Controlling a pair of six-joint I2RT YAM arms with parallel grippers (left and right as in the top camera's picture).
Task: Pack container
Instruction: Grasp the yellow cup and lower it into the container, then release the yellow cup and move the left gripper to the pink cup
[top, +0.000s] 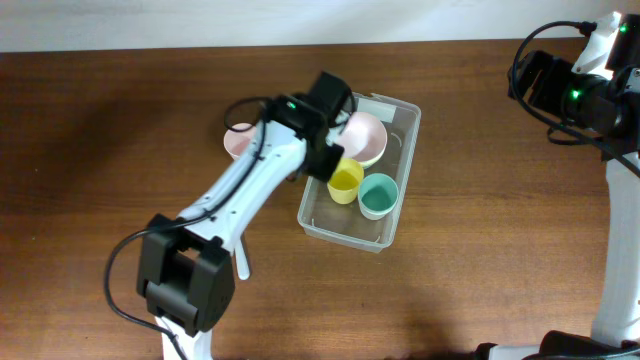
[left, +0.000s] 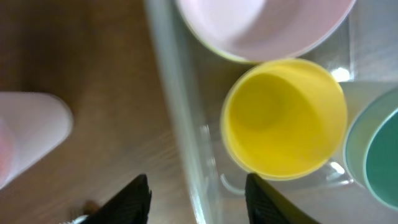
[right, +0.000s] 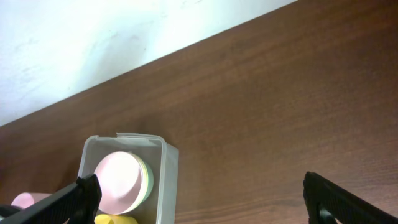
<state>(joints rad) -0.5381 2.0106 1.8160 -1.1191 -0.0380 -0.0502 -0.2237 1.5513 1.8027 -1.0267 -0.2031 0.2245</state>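
From overhead, the container lies on the brown desk, a little to 3 o'clock from the middle, its long side running from 12 to 6 o'clock. Inside it, a pink bowl sits at the 12 o'clock end. A yellow cup and a teal cup stand side by side nearer to 6 o'clock. A pink cup stands on the desk outside, at 9 o'clock of the container. The left arm comes from 7 o'clock and its left pincer is over the container's 9 o'clock wall. The right arm is far off at 2 o'clock.

In the left wrist view, the left pincer has its fingers apart, and the clear wall of the container passes between them, not gripped. The yellow cup is inside at 3 o'clock of this wall, with the pink bowl at 12 o'clock and the teal cup at the edge. The pink cup, blurred, is at 9 o'clock.

In the right wrist view, the right pincer is wide apart with mostly bare desk between its fingers. The container is at 8 o'clock with the pink bowl in it.
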